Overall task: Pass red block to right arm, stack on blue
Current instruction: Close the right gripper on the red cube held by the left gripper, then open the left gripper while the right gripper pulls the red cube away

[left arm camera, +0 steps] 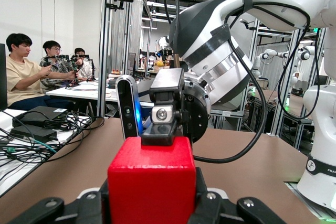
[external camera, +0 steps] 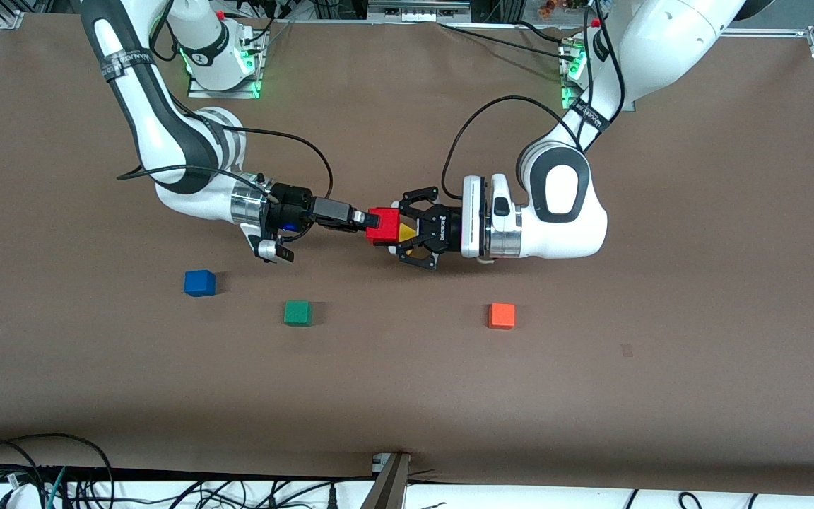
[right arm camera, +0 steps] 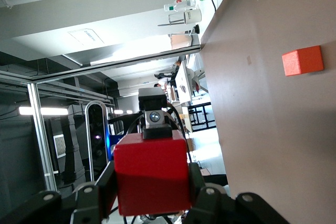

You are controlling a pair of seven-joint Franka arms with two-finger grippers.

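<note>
Above the table's middle: the red block (external camera: pixel 384 225) is up in the air, between the two grippers.
Left gripper (external camera: pixel 398 230): its black linkage fingers are closed around the red block.
Right gripper (external camera: pixel 363 220): its slim fingers are closed on the same block from the right arm's end.
Blue cube (external camera: pixel 199 283): on the table, toward the right arm's end.
Green cube (external camera: pixel 297 312): beside the blue one, slightly nearer to the front camera.
Orange cube (external camera: pixel 502 315): toward the left arm's end, well apart from the green one.
</note>
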